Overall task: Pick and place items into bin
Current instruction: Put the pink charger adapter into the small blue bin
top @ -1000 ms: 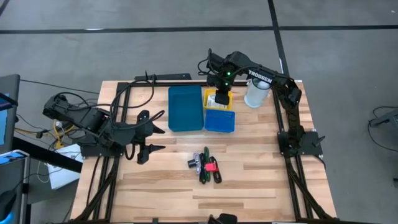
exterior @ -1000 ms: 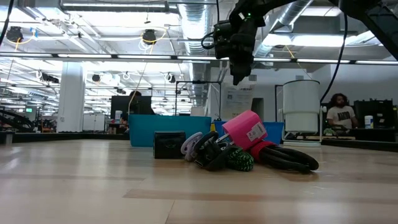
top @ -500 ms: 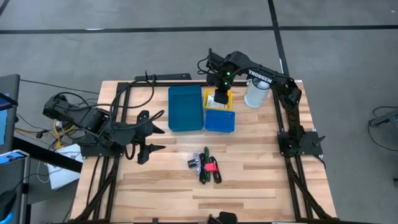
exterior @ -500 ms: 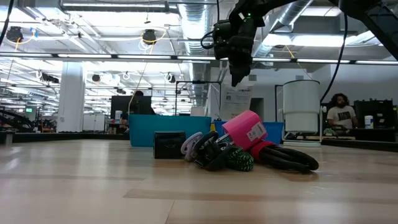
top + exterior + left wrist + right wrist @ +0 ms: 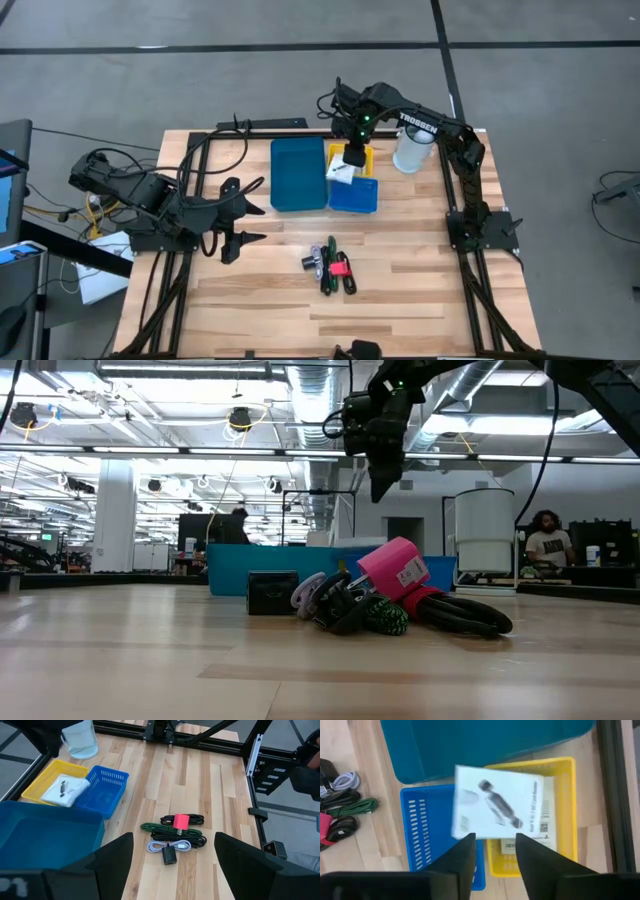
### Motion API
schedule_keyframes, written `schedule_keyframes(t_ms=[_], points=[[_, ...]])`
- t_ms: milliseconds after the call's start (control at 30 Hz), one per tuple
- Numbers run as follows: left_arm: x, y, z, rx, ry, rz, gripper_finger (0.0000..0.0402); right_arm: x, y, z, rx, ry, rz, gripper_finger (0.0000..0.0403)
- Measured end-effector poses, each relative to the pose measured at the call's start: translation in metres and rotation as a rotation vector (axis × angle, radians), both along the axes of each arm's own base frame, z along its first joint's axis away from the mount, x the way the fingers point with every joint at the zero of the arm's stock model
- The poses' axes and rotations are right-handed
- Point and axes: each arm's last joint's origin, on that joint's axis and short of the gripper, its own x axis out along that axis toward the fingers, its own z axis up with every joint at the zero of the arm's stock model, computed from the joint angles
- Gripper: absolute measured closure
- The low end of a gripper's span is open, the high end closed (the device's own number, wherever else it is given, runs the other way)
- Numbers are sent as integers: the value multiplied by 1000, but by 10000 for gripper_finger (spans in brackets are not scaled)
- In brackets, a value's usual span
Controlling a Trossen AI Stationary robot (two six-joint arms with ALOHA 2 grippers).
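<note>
My right gripper hangs open over the bin's small yellow tray. The white printed card is below its fingers, clear of them; in the left wrist view the card lies tilted over the yellow tray, its edge toward the bright blue tray. The long teal-blue tray stands beside them. The other items, coiled black and green cords, a red piece and a small silver piece, lie bunched mid-table. My left gripper waits open at the table's left.
A white cylindrical jug stands right of the yellow tray at the far right. Bare wood lies all round the item pile. The arms' black frames run along both sides of the table. A person sits in the room beyond.
My right gripper has opened above the yellow tray without shifting. The white card has left its fingers and dropped, and now shows at the yellow tray's near left, toward the bright blue tray.
</note>
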Motion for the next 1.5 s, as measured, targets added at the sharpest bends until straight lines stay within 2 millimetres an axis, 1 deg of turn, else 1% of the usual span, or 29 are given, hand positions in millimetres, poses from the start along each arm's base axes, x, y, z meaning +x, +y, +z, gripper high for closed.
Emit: schedule_keyframes(t_ms=[167,367,467,600,733,800,900,1033,1100,1200,1300,1400,1500], points=[[0,0,0,-1,0,0,133,0,-1,0,-31,8,2,251],[0,0,0,-7,0,3,133,1,0,0,-43,18,4,255],[0,0,-1,-15,9,-11,133,1,5,-1,-27,44,13,261],[-2,0,-4,-6,50,-22,133,-2,19,-2,29,127,-6,269],[-5,2,-7,31,76,23,133,-3,39,-2,83,227,-17,268],[-7,1,-4,92,40,72,133,2,51,-2,84,230,-12,263],[-23,1,6,174,-57,122,133,3,73,2,108,221,48,255],[-50,8,19,178,-155,122,133,-5,100,8,93,205,104,246],[-63,13,19,163,-216,119,133,-10,110,10,75,156,108,245],[-80,21,8,132,-279,92,133,-25,125,11,49,61,88,246],[-89,27,-13,102,-323,44,133,-41,143,1,29,-59,66,247],[-96,29,-34,52,-377,-17,133,-53,165,-19,21,-205,54,246],[-101,30,-49,-1,-444,-110,133,-64,187,-45,-13,-327,29,242]])
